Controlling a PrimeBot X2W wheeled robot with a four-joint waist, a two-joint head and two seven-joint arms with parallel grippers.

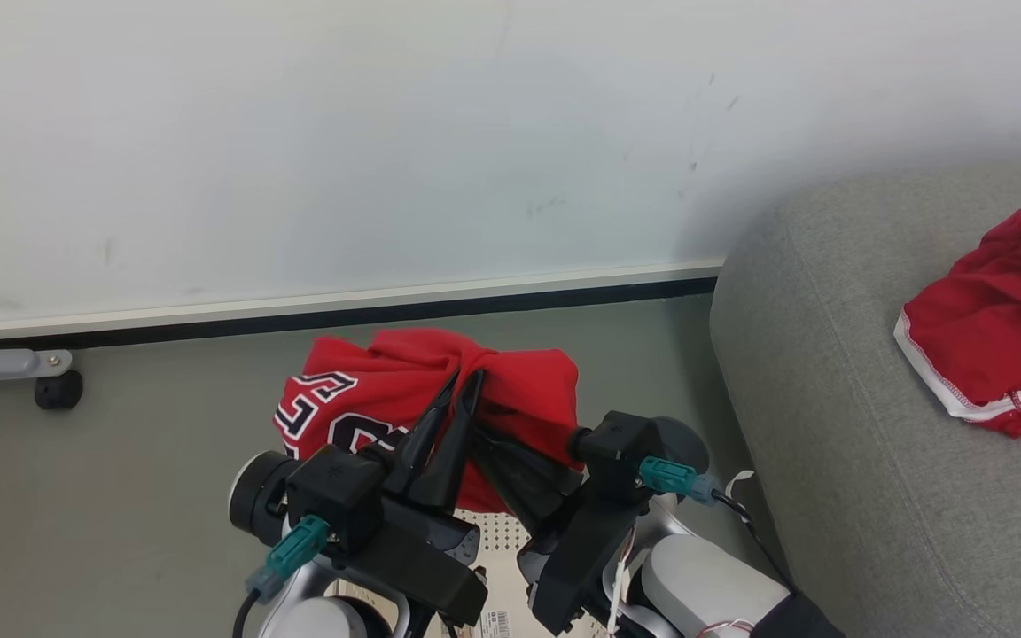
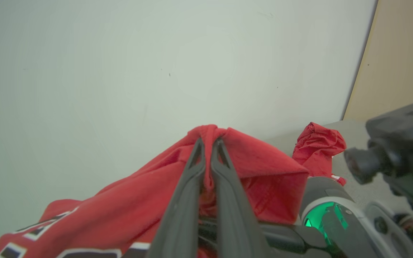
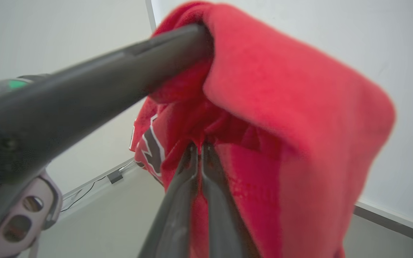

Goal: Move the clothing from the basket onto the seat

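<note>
The clothing, a red jersey with navy-and-white lettering, hangs bunched above the basket, whose perforated cream floor and label show between my arms. My left gripper is shut on a top fold of the jersey, fingertips pinching the fabric. My right gripper is shut on a lower fold of the same jersey; in the head view its fingers run under the cloth. The left gripper's finger crosses the right wrist view. The grey seat stands to the right.
Another red garment with white trim lies on the seat, and its red cloth is in the left wrist view too. A pale wall and dark baseboard run behind. A grey leg with a black caster stands at the far left on the grey floor.
</note>
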